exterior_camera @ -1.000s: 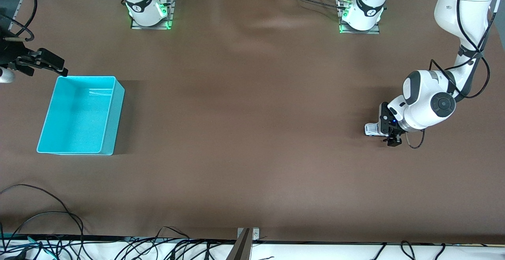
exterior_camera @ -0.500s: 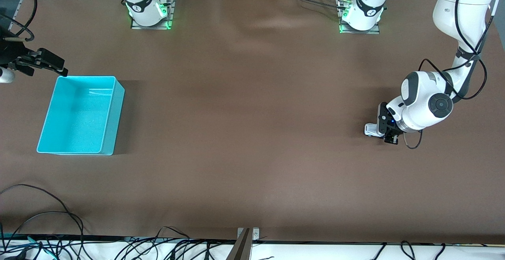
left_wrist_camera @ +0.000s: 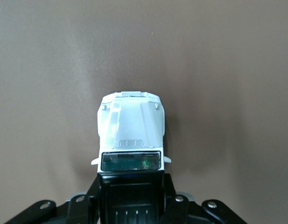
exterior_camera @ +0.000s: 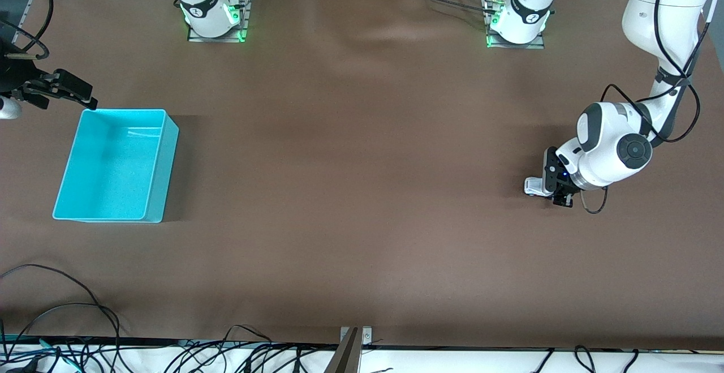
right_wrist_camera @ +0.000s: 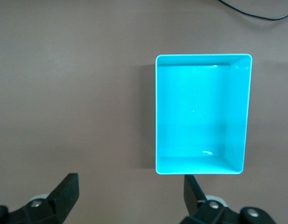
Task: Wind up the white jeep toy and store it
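Down at bench level toward the left arm's end: left tool (exterior_camera: 557,191) pinched on the rear of the white jeep toy (exterior_camera: 531,185), hood and windshield (left_wrist_camera: 129,133) jutting out ahead of the fingertips, wheels apparently on the brown bench (exterior_camera: 362,192), though contact under the car not visible. Well apart, at the right arm's end: right tool (exterior_camera: 59,93) spread wide and waiting in the air over the bench just by an edge of the cyan bin (exterior_camera: 116,163), bin seen empty directly below that tool (right_wrist_camera: 202,114).

Judged stage: grip just made, winding pull-back not yet visible, storage still to come.

Risks from here: grip set only on the tail of a small, smooth body, so a slide out of the pinch likely under any hard drag along the bench. Too little downward pressure, and wheels skidding on the cloth instead of turning, spring left unwound. Too much, and cloth bunched up under the wheels. Once wound, a loose or early release near the bench likely to send the car rolling off toward an edge. Long carry across to the bin, hence a drop possible with so narrow a hold; a handover between tools another chance of a fumble.
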